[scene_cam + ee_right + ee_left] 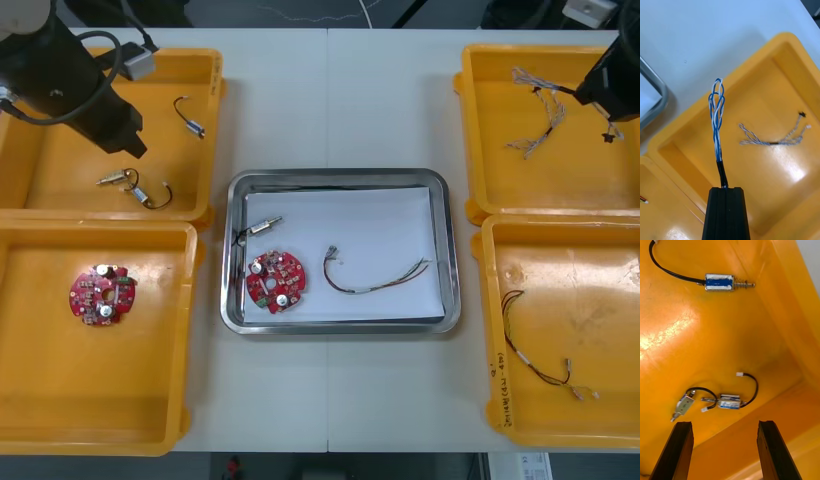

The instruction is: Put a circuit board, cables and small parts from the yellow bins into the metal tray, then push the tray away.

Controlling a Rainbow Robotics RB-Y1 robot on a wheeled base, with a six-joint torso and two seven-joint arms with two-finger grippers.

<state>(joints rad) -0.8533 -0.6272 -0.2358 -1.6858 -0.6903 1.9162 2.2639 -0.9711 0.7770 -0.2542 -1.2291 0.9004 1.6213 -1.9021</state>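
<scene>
Looking steeply down on a light table [330,100] w/ 2 yellow bins per side & a metal tray [452,250] btwn them, white inside. The tray holds a round red circuit board [277,282] toward its left side. A small metal part [264,227] lies just beyond the board, & a thin cable [375,275] lies to the board's right, apart from it.

The right gripper [725,188] hangs over the far right bin [560,185]. Its fingers are pressed together, pinching the black-sleeved end of a twisted blue and white cable [717,123], which runs out past the fingertips over the bin. A second twisted cable [767,141] lies on that bin's floor.

The left gripper [724,423] is over the far left bin [60,170], fingers spread wide w/ nothing btwn them. On the bin floor just past the fingertips lie a blue-and-silver part [730,402] & a pale part [684,405], close side by side, each w/ a black lead. A third part [719,282] w/ a spring end lies well apart from them.

The near left bin [100,380] holds a spare circuit board [102,294]. The near right bin [570,330] holds a dark cable [535,355].
</scene>
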